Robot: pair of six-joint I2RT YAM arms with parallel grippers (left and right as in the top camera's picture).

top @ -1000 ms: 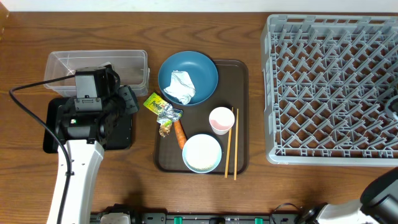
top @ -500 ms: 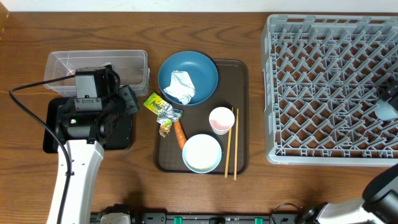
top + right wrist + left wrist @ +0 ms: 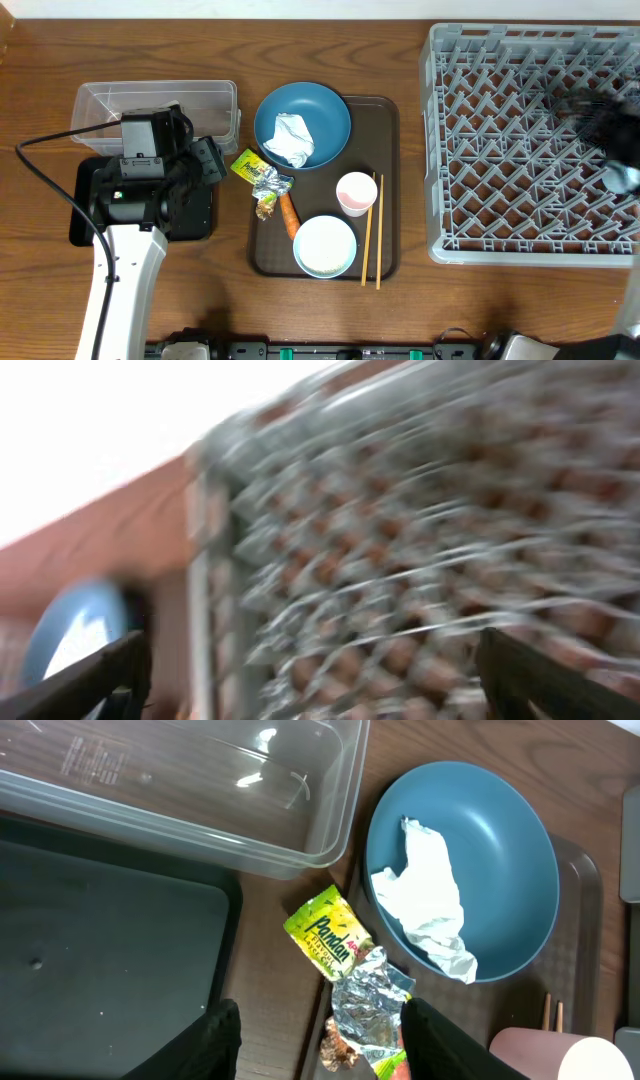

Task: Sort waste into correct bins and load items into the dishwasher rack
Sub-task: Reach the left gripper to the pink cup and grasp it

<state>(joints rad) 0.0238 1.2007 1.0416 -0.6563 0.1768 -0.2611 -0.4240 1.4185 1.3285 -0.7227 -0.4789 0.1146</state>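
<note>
My left gripper (image 3: pixel 212 160) (image 3: pixel 325 1045) hovers open over the table's strip between the black tray (image 3: pixel 85 215) and the brown tray (image 3: pixel 385 150). Just ahead of its fingers lie the yellow-green and silver foil wrapper (image 3: pixel 350 970) (image 3: pixel 262 176) and a brown food bit (image 3: pixel 335 1045). The dark blue bowl (image 3: pixel 320 110) holds crumpled tissue (image 3: pixel 291 140). On the brown tray are an orange stick (image 3: pixel 289 213), a white bowl (image 3: pixel 325 245), a pink cup (image 3: pixel 355 193) and chopsticks (image 3: pixel 366 243). My right gripper (image 3: pixel 600 115) (image 3: pixel 320 680), blurred, is wide open above the grey rack (image 3: pixel 500 150). A light blue cup (image 3: pixel 622 178) sits in the rack.
The clear tub (image 3: pixel 155 100) stands behind the black tray at the left, under my left arm. The rack fills the right side, its front edge near the table's front. Bare wood lies between the brown tray and the rack.
The right gripper has lifted away from the rack's right edge towards the back, leaving the light blue cup in the rack. The left arm has stayed in place.
</note>
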